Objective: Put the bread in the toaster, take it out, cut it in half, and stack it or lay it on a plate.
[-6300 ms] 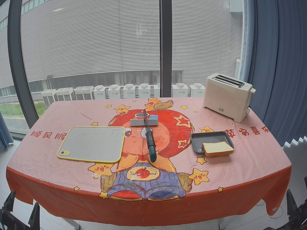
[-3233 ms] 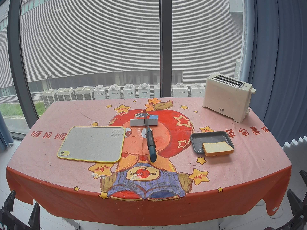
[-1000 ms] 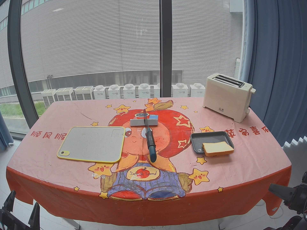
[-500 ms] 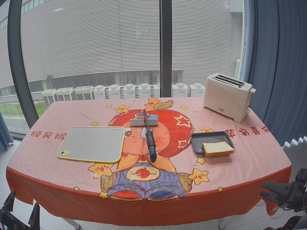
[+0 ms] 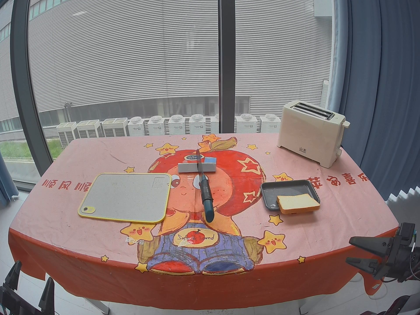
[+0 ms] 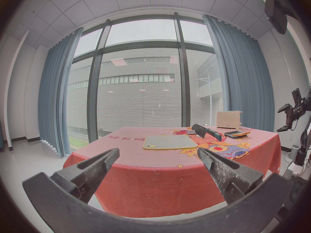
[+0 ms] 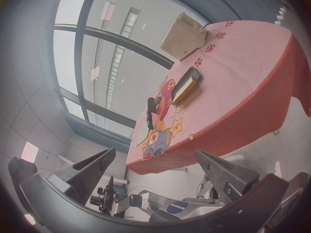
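Observation:
A slice of bread (image 5: 298, 203) lies on the near edge of a dark grey plate (image 5: 273, 189) at the table's right. The cream toaster (image 5: 311, 133) stands behind it at the far right corner, slots up. A knife (image 5: 204, 191) with a dark blue handle lies mid-table, its blade across a grey rest (image 5: 188, 167). My right gripper (image 5: 356, 252) hovers open off the table's front right corner, nothing between its fingers. My left gripper (image 5: 30, 284) is open and low beyond the front left corner. The right wrist view has the bread (image 7: 184, 89) and toaster (image 7: 183, 36) far off.
A grey cutting board (image 5: 126, 196) with a yellow rim lies on the left half of the table. Blue curtains (image 5: 385, 88) hang close behind the toaster on the right. The window (image 5: 131, 53) runs along the table's far side.
My right gripper has come further into the head view at the lower right and moved left toward the table's corner. The left gripper and the things on the table have stayed put.

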Robot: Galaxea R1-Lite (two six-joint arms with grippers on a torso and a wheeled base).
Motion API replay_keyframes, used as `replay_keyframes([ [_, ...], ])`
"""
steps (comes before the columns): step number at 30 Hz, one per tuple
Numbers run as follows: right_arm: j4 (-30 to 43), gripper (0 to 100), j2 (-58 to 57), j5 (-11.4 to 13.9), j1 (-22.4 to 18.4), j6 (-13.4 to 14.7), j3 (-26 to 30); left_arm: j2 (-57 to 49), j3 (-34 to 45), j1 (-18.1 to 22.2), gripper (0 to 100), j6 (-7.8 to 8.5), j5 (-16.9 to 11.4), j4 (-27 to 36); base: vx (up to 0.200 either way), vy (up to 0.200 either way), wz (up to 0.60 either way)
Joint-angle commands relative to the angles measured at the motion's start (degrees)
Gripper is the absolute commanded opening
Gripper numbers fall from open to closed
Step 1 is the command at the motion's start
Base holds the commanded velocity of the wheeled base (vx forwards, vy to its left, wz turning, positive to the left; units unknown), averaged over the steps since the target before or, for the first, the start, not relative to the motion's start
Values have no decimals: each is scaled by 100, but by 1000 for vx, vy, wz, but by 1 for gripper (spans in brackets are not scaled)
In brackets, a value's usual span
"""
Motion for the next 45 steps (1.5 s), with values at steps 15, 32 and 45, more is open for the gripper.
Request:
replay_keyframes([
  [15, -1570, 100, 1678, -5, 5, 347, 28, -93, 101, 0, 100, -3, 2, 1, 0, 0, 0],
  [32, -2906, 100, 2979, -67, -56, 910, 37, -93, 101, 0, 100, -3, 2, -7, 0, 0, 0],
  [45, -3037, 100, 3418, -31, -469, 1314, -289, -93, 101, 0, 100, -3, 2, 1, 0, 0, 0],
])
